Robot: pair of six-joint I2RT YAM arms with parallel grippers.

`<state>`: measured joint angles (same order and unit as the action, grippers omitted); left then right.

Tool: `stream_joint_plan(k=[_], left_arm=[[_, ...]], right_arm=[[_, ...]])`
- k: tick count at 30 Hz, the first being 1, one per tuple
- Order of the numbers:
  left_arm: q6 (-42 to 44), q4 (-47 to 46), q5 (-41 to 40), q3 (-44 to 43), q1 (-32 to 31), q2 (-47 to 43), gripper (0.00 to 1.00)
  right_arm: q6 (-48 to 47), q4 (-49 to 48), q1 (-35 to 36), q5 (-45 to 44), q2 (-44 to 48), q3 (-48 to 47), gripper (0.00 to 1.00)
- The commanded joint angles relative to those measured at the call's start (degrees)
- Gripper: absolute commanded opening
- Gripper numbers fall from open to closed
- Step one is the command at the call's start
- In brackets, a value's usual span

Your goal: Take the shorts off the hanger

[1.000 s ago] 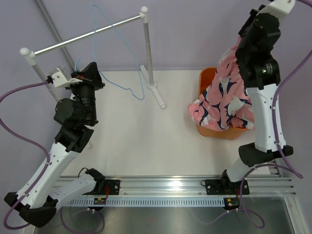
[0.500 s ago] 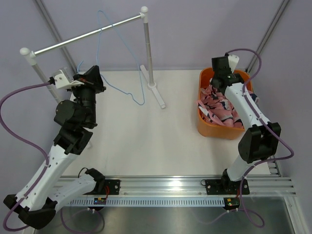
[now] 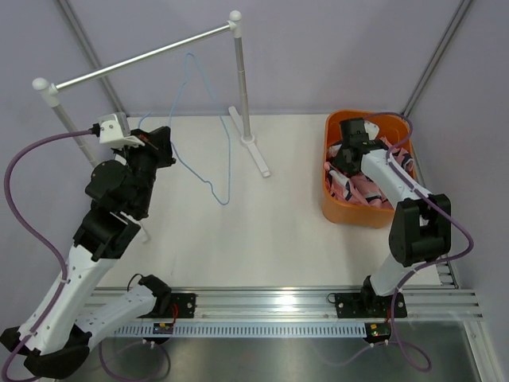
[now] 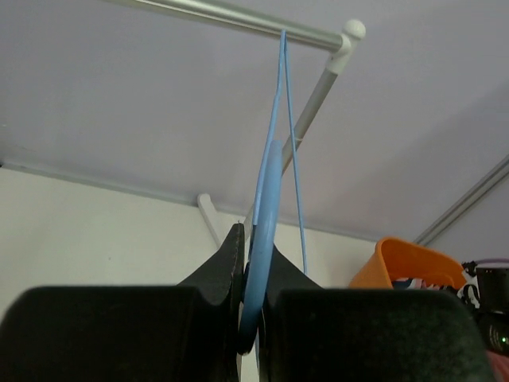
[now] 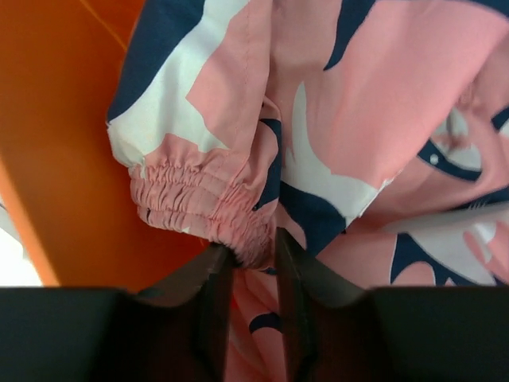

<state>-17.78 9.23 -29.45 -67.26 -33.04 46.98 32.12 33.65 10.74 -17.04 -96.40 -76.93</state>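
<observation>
L jaws are clamping the bare hanger [image 4: 262, 199], held off the rail [image 4: 238, 14]. Shorts [image 3: 350, 189] are lying in the basket [image 3: 332, 210]. R jaws are sitting slightly apart round the waistband, grip unclear. Should be opening fully, lifting straight, w/o snagging elastic.

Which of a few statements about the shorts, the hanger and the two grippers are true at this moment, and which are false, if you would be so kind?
1. The shorts lie in the orange basket. True.
2. The shorts hang on the hanger. False: the hanger is bare wire.
3. The left gripper is shut on the hanger. True.
4. The hanger lies flat on the table. False: the left gripper holds it in the air.
5. The right gripper is raised above the rail. False: it is down in the basket, its fingertips at the shorts' elastic waistband.
</observation>
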Motion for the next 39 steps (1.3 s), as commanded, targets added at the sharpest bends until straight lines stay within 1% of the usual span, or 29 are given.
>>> stream_joint_plan(k=[1,2,3,6,7,10,14,15,17,18,19,21,22,25,27,32,35,36,39], left_arm=[[-0.50,8.15,4.92,-5.06,0.08,-0.14,0.00],[-0.67,9.65,5.28,-6.37,0.08,0.21,0.00],[-0.76,12.71,5.80,-7.08,0.08,0.56,0.00],[-0.33,17.46,9.23,-9.72,-0.01,1.79,0.00],[-0.15,18.44,10.11,-10.34,0.08,2.15,0.00],[0.64,23.36,12.31,-13.94,0.08,4.87,0.00],[1.17,28.29,14.07,-18.60,1.30,9.79,0.00],[1.08,29.51,16.77,-19.39,2.18,11.97,0.00],[0.73,30.14,20.56,-21.06,6.30,14.00,0.00],[0.29,30.05,24.32,-21.50,7.88,15.58,0.00],[0.20,29.88,26.18,-21.85,10.95,16.47,0.00],[-0.67,29.61,31.00,-23.34,13.86,18.31,0.00],[-0.94,29.53,31.73,-24.13,15.79,20.24,0.00],[-1.12,28.39,31.30,-27.47,16.69,23.15,0.00],[-1.29,25.85,31.21,-29.67,16.69,25.34,0.00],[-1.29,24.87,29.72,-36.96,16.60,31.14,0.00],[-0.15,24.25,25.86,-41.18,15.64,34.48,0.00],[0.81,24.34,23.24,-42.50,15.37,36.23,0.00],[1.87,25.83,19.18,-48.82,14.49,40.62,0.00]], right_arm=[[1.37,-1.66,-0.20,-0.45,6.30,1.16,0.42],[1.02,-1.05,-0.20,-1.15,8.75,0.90,0.47],[0.84,-0.78,-0.20,-1.33,9.82,0.55,0.58],[-0.21,0.36,-0.11,-2.47,13.86,-1.82,0.69],[-0.65,0.36,-0.11,-2.56,14.83,-2.96,0.75],[-2.50,0.54,-0.20,-3.09,17.21,-6.29,0.79],[-3.99,1.77,-0.20,-2.04,18.78,-9.64,0.79],[-3.99,1.60,-0.20,-1.60,19.31,-9.82,0.79],[-4.26,0.81,-0.11,-0.02,21.33,-9.47,0.79],[-4.43,0.63,-0.19,0.16,22.04,-9.30,0.79],[-4.52,0.54,-0.20,0.25,22.74,-9.12,0.79],[-5.05,-0.07,-0.11,1.65,24.76,-8.86,0.80],[-5.05,-0.51,-0.19,3.14,25.90,-8.51,0.79],[-5.22,-1.39,-0.19,4.99,27.40,-7.54,0.80],[-5.40,-2.01,-0.11,6.49,28.72,-7.01,0.80],[-5.14,-3.32,-0.11,11.23,29.78,-5.34,0.79],[-4.96,-4.90,-0.11,13.16,30.13,-3.85,0.79],[-4.96,-5.34,-0.11,13.43,30.13,-3.41,0.78],[-4.87,-6.31,-0.11,14.75,30.22,-2.18,0.78]])
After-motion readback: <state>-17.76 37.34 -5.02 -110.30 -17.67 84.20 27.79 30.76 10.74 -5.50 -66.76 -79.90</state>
